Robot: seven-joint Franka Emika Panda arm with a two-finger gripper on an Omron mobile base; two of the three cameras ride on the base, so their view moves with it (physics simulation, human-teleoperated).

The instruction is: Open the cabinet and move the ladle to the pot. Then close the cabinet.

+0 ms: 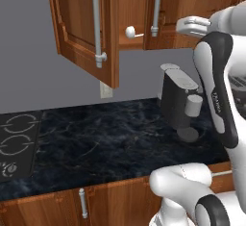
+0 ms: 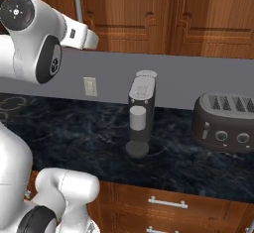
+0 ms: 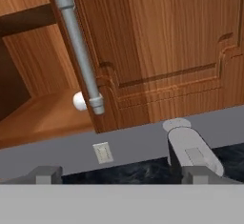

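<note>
The cabinet [image 1: 86, 28] has its left door swung open. Inside, the ladle [image 3: 79, 101] lies on the bottom board, up and left of the released, spread jaws.

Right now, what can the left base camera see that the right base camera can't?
Left base view alone: the open cabinet door, the ladle lying on the cabinet floor, and the stove burners. Both: the toaster at the right of the counter, the coffee machine, the wall outlet and the dark counter.
</note>
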